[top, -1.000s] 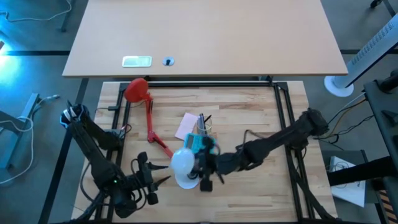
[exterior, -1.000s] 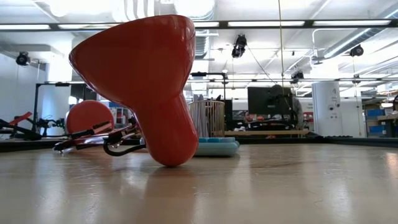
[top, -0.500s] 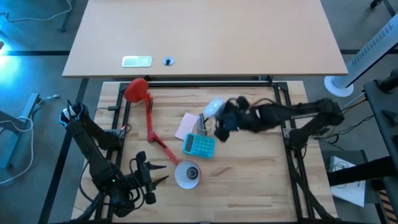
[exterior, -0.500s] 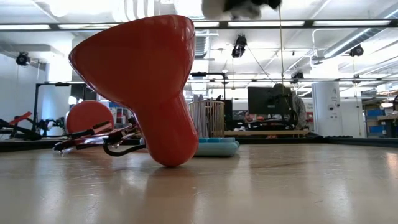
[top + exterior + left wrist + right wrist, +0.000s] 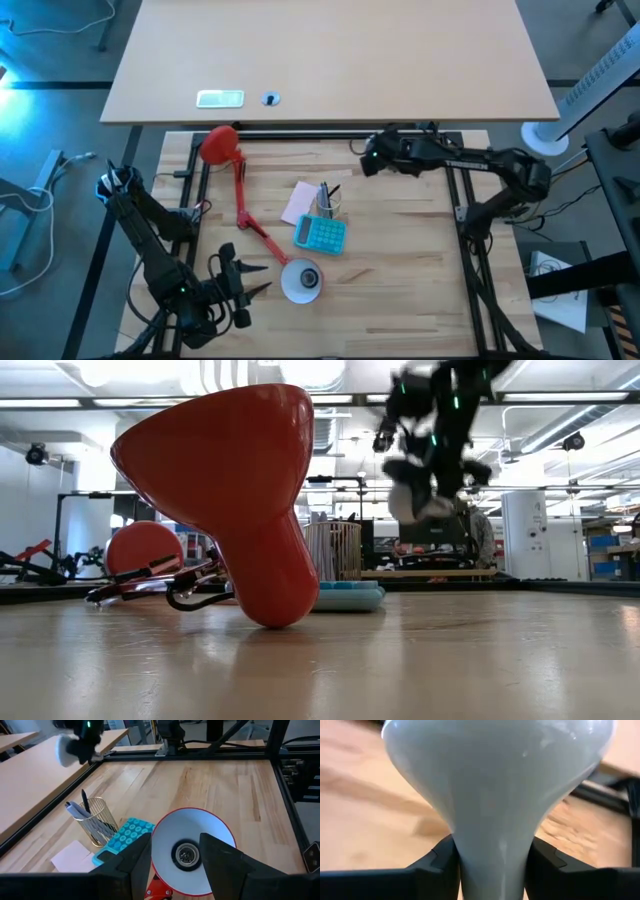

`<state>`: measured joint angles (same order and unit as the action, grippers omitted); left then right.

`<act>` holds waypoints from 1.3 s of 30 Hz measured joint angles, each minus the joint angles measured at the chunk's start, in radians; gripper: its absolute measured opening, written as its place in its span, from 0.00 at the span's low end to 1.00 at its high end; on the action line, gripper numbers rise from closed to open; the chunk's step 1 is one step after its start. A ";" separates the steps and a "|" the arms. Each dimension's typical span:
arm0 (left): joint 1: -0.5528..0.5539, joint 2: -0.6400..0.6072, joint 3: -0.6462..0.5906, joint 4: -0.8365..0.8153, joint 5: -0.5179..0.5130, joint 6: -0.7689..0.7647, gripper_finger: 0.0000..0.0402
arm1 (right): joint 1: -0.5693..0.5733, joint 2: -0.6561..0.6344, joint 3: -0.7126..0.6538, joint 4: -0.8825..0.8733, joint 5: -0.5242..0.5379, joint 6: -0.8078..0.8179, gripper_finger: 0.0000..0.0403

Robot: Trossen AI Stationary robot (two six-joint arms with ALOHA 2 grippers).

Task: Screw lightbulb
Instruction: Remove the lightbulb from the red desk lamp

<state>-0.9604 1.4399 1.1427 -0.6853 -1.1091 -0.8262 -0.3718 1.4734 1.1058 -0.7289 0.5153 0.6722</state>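
The white lightbulb (image 5: 495, 780) is in my right gripper (image 5: 372, 160), which is shut on it high over the table's far edge. In the low view the lightbulb (image 5: 415, 503) shows blurred, well above the table. The red lamp's shade (image 5: 300, 280) lies near the front edge, its white inside and bare socket (image 5: 186, 854) facing my left gripper (image 5: 262, 284). That gripper stands open just left of the shade, touching nothing. The lamp's red arm (image 5: 245, 205) runs back to its round base (image 5: 220, 143). My right gripper pinches the lightbulb's narrow neck (image 5: 492, 855) between its two fingers (image 5: 440, 865), one on each side. The wide domed head points away from the wrist. In the low view the head hangs below the gripper, lifted clear of the table.
A wire pen cup (image 5: 328, 203), a blue calculator (image 5: 320, 233) and a pink note (image 5: 300, 203) lie mid-table, between the shade and my right gripper. A black frame (image 5: 455, 190) borders the wooden table. A larger desk (image 5: 330, 60) stands beyond the far edge.
My right gripper has swung away from the lamp shade, up and toward the table's far edge, passing over the pen cup and carrying the lightbulb with it. The shade stays where it was, its socket now uncovered.
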 joint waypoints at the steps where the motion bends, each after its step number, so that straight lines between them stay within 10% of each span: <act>1: 0.000 0.000 0.000 0.000 0.000 0.005 0.39 | -0.035 0.000 -0.040 0.033 -0.001 0.014 0.38; 23: 0.023 0.000 0.000 -0.004 0.042 -0.021 0.39 | -0.472 0.001 -0.383 0.169 -0.031 0.230 0.40; 39: 0.021 0.002 0.000 0.021 0.212 -0.062 0.39 | -0.495 0.001 -0.422 0.224 0.004 0.267 0.49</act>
<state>-0.9394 1.4414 1.1427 -0.6640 -0.8970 -0.8881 -0.8669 1.4742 0.6835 -0.5053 0.5189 0.9395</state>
